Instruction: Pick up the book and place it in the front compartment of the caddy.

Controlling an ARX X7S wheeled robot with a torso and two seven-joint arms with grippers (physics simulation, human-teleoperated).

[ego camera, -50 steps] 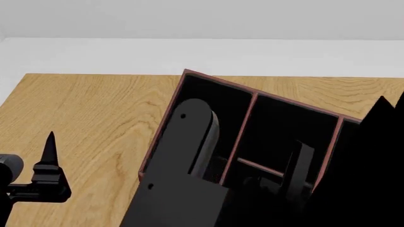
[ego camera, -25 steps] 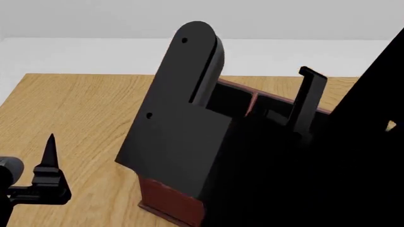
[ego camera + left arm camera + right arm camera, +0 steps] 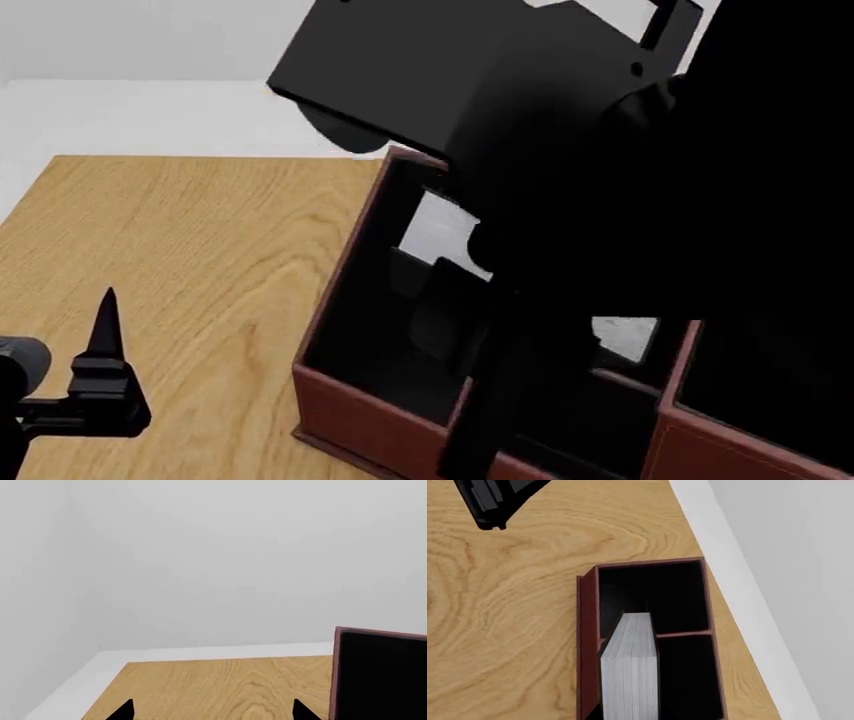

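Your left gripper (image 3: 107, 345) hovers low over the near left part of the wood-grain counter (image 3: 187, 250), well apart from the caddy (image 3: 367, 425); in the left wrist view its two dark fingertips (image 3: 123, 711) stand wide apart with bare counter between them, so it is spread open and holds nothing. The caddy, reddish-brown outside and black inside, sits skewed to the counter's edges, its near wall and a thin divider visible low in the head view. Your right arm (image 3: 561, 120) is raised over the caddy and covers much of the head view's upper right, hiding the compartments beneath it; the right gripper's fingertips can be made out in the right wrist view, closed on the book. In the right wrist view the book (image 3: 630, 672) is held on edge over the caddy (image 3: 586, 630), white page edges up, crossing the line of a divider; which compartment counts as the front one cannot be told from here. The counter's far edge meets a pale border (image 3: 727, 580) just beside the caddy's end, leaving little room there, while open counter lies broad toward the left edge.
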